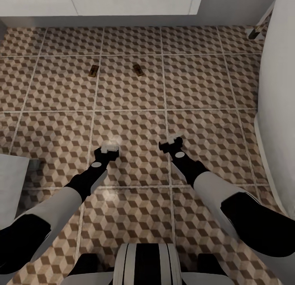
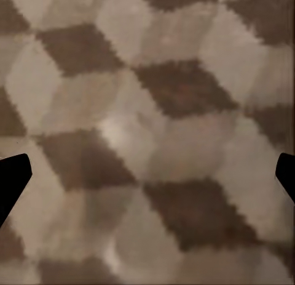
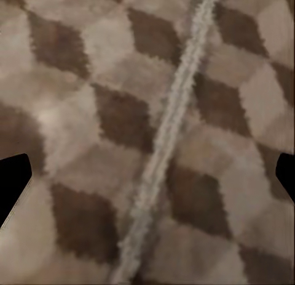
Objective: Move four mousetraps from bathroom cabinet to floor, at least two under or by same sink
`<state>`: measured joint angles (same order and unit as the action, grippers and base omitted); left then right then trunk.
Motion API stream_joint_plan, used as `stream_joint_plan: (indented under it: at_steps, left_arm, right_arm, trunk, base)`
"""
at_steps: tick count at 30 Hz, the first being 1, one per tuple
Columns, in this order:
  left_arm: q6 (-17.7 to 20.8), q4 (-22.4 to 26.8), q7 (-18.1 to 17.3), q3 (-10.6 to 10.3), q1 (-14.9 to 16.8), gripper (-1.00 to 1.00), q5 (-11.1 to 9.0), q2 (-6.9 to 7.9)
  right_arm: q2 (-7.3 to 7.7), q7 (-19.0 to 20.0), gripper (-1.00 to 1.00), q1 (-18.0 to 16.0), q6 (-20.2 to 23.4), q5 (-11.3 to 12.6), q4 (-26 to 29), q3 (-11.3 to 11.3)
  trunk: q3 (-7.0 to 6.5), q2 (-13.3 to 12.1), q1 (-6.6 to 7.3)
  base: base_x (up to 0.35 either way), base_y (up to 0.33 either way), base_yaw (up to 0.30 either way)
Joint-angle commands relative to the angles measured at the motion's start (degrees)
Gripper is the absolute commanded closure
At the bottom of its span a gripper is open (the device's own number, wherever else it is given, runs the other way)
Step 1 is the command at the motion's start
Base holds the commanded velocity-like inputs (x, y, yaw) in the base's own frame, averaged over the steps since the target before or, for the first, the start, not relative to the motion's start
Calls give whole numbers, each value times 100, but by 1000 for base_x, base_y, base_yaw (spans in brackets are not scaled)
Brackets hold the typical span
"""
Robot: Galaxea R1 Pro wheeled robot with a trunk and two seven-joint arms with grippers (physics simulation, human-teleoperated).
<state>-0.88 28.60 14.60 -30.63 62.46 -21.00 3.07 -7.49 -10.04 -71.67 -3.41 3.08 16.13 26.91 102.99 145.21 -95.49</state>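
Two mousetraps lie flat on the cube-patterned bathroom floor (image 1: 135, 125) in the head view, one (image 1: 93, 70) to the left and one (image 1: 138, 70) to the right, a short way in front of a white unit (image 1: 123, 2) along the far wall. My left gripper (image 1: 110, 147) and right gripper (image 1: 172, 142) hang low over the tiles, well short of the traps. Each is open and empty: the left wrist view has my left gripper (image 2: 147, 174) with dark fingertips (image 2: 12, 177) at the edges over bare tile. My right gripper (image 3: 147, 180) stands over a grout line (image 3: 166, 137). The sink basin is out of view.
A large white curved body (image 1: 278, 112) rises along the right side. A white object (image 1: 12, 182) stands at the left edge beside my left arm. A dark item (image 1: 256, 30) sits at the far right near the wall.
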Motion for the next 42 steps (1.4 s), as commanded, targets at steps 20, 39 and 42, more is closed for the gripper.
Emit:
stream_joint_plan:
  at_steps: [20,39,42]
  left_arm:
    - [-9,-215,38,-62,4,-100,-61,2]
    - [-13,-553,27,-68,4,-100,-62,1]
    - [-16,-676,18,-70,4,-100,-62,1]
  right_arm:
    - [2,-25,-100,2,-24,43,-20,51]
    - [-8,-24,-100,9,-33,52,-76,51]
    - [-18,-24,-100,6,-76,58,-139,51]
  trunk:
    - [-441,-26,52]
    - [-862,-51,101]
    - [-928,-55,109]
  base:
    - [0,0,0]
    - [0,0,0]
    - [0,0,0]
